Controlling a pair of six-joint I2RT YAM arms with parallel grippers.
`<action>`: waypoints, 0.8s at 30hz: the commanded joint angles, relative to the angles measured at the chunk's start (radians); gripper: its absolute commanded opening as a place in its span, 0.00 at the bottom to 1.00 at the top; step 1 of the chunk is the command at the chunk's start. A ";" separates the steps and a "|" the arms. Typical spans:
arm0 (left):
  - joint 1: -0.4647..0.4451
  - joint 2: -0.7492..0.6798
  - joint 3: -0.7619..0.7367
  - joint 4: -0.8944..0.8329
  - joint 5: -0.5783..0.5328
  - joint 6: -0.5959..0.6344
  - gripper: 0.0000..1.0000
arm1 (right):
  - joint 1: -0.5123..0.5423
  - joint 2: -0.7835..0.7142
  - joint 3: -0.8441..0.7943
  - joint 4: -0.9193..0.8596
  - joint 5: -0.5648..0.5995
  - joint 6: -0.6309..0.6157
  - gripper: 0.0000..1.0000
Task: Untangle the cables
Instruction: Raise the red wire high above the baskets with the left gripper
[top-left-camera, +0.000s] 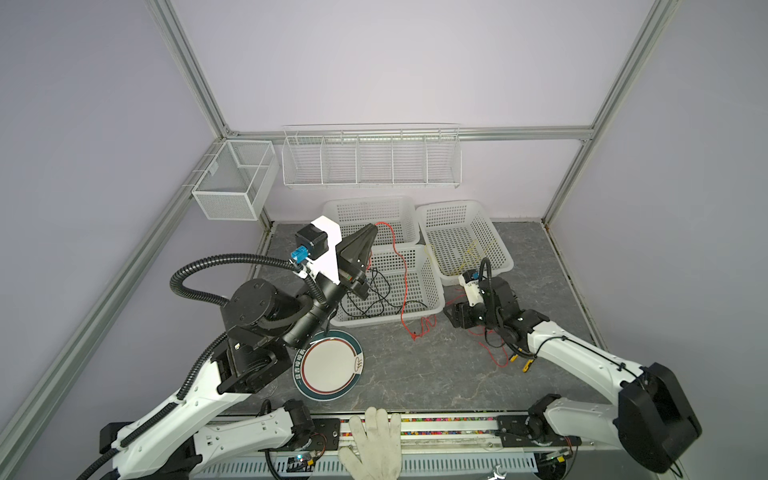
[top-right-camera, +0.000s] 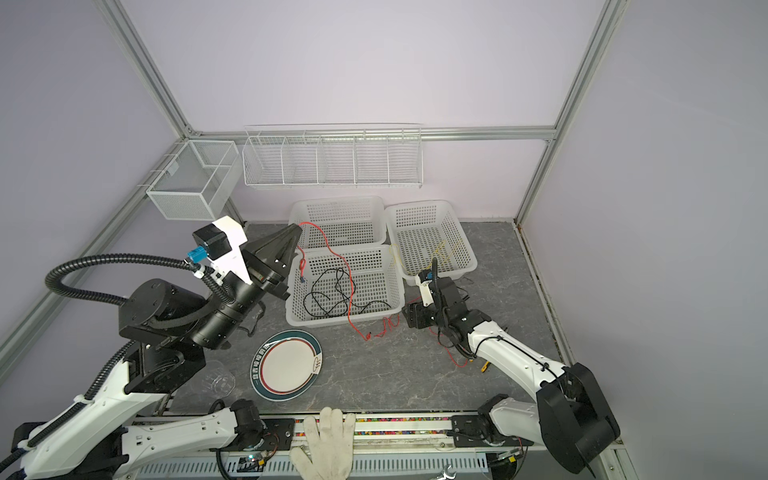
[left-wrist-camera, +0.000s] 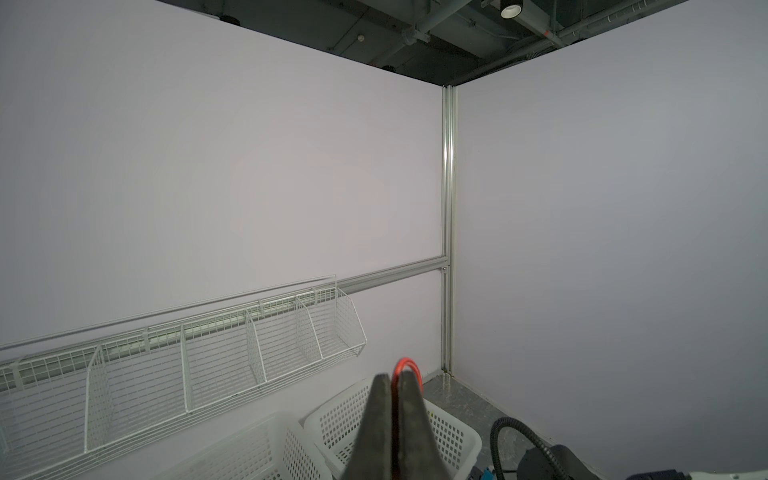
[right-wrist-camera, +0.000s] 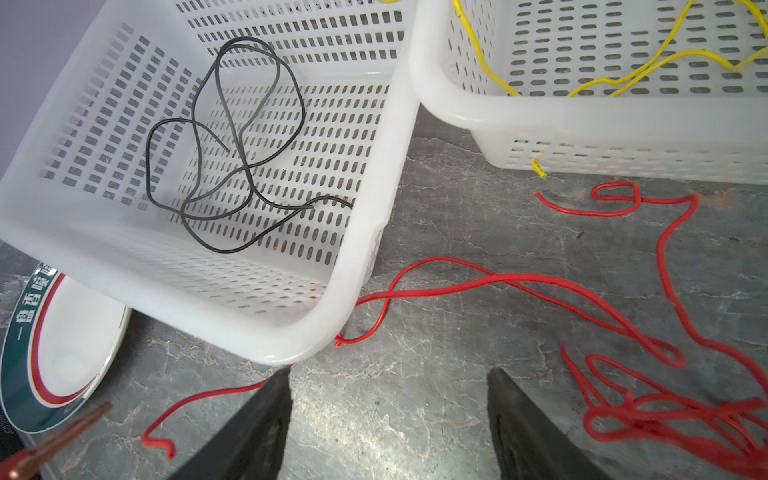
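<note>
The left gripper (left-wrist-camera: 395, 376) is clenched on the thin red cable (left-wrist-camera: 405, 362) above the front basket's (right-wrist-camera: 166, 307) far left corner; the cable drapes across that perforated white plastic basket onto open marbled grey tabletop (right-wrist-camera: 436, 415) off its near right corner. The right gripper (right-wrist-camera: 390, 372) hangs released there, black cable (right-wrist-camera: 245, 166) coiled inside the basket, yellow cable (right-wrist-camera: 539, 168) in the neighbouring basket (right-wrist-camera: 457, 108).

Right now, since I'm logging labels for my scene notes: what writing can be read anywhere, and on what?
"一盘香喷": white characters on the green rim of the plate, right wrist view; the rest runs behind the basket.
Same rim lettering in both top views: too small to read.
Brown mark inside that rim: unreadable.
Nothing else is readable.
</note>
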 joint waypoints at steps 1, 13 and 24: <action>0.010 0.048 0.070 0.010 -0.037 0.077 0.00 | 0.009 -0.008 0.013 0.041 -0.013 -0.023 0.76; 0.233 0.304 0.295 -0.001 -0.028 0.081 0.00 | 0.012 -0.021 -0.011 0.040 0.001 -0.027 0.76; 0.480 0.646 0.669 -0.069 0.030 -0.010 0.00 | 0.011 -0.011 -0.021 0.043 0.009 -0.025 0.76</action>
